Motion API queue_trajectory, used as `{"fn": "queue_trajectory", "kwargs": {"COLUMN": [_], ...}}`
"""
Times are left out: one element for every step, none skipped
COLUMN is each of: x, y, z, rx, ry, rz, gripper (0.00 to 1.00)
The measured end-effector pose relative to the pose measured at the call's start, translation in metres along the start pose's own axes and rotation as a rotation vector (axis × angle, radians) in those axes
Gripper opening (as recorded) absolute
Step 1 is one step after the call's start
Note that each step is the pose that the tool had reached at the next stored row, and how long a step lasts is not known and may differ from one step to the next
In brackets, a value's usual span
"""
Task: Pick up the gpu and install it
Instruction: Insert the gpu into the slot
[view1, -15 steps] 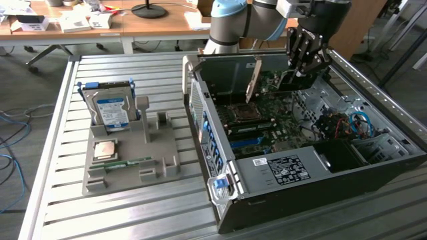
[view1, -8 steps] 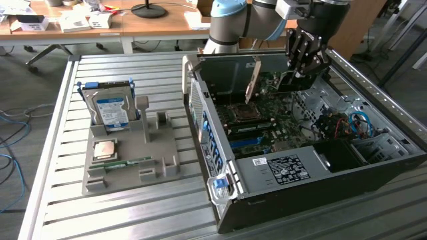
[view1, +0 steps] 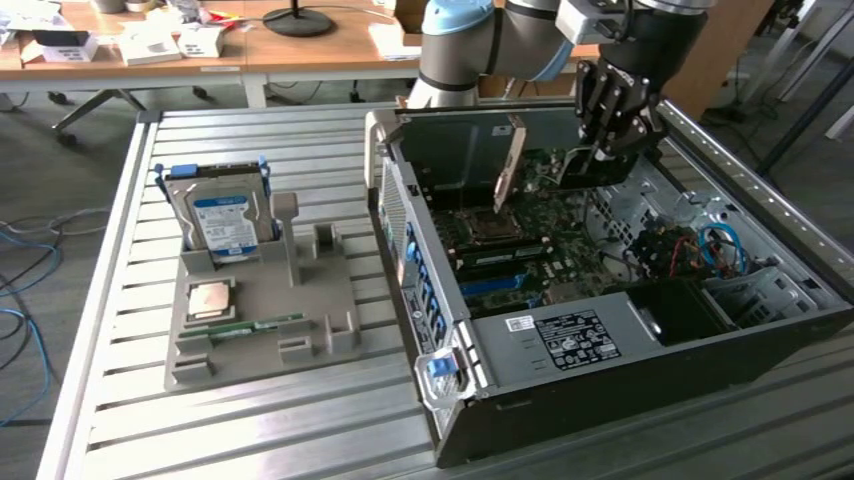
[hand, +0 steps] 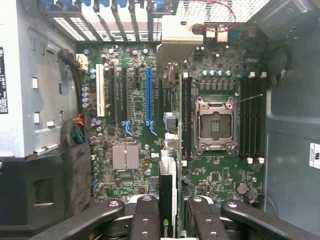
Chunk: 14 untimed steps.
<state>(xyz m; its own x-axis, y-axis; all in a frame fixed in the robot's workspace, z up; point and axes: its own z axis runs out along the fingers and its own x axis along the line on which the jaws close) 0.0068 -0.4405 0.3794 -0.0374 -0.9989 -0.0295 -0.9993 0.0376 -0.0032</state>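
The jaws are partly closed, their dark fingers (hand: 147, 220) pressed on either side of the graphics card (hand: 168, 197), which they hold edge-on. The card stands upright inside the open computer case (view1: 574, 340), over the green motherboard (hand: 135, 100), between the long blue slot (hand: 148, 95) and the processor socket (hand: 215, 125), just beside the socket. The arm (view1: 481, 40) reaches down into the case from the table's far edge. The case lies on its side on the slatted metal table (view1: 267, 430), toward the exterior view's right edge. Well apart, toward the exterior view's left edge, a grey tray (view1: 260, 330) holds a hard drive (view1: 224, 222) standing upright.
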Motion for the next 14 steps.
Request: {"fn": "queue_trajectory", "kwargs": {"x": [0.002,0.003,0.005,0.006,0.008,0.009,0.010,0.011,0.012,0.012,0.012,0.012,0.012,0.012], "y": [-0.0001,-0.0001,-0.0002,-0.0003,-0.0003,-0.0004,-0.0004,-0.0003,-0.0003,-0.0003,-0.0002,0.0003,0.0010,0.0021], "z": [0.0000,-0.0001,-0.0002,-0.0002,-0.0002,-0.0003,-0.0003,-0.0003,-0.0003,-0.0002,-0.0002,-0.0002,-0.0001,-0.0001], "rx": [0.0000,0.0000,0.0000,0.0000,-0.0001,-0.0001,-0.0001,-0.0001,-0.0003,-0.0002,-0.0001,-0.0002,-0.0002,-0.0003], "ry": [0.0000,0.0000,0.0001,0.0001,0.0000,0.0001,0.0000,0.0000,0.0000,-0.0001,0.0000,0.0002,0.0002,0.0001], "rz": [0.000,0.000,0.000,0.000,0.000,0.000,0.000,0.000,0.000,0.000,0.000,0.001,0.001,0.001], "gripper": [0.27,0.27,0.27,0.27,0.27,0.27,0.27,0.27,0.27,0.27,0.27,0.27,0.27,0.27]}}
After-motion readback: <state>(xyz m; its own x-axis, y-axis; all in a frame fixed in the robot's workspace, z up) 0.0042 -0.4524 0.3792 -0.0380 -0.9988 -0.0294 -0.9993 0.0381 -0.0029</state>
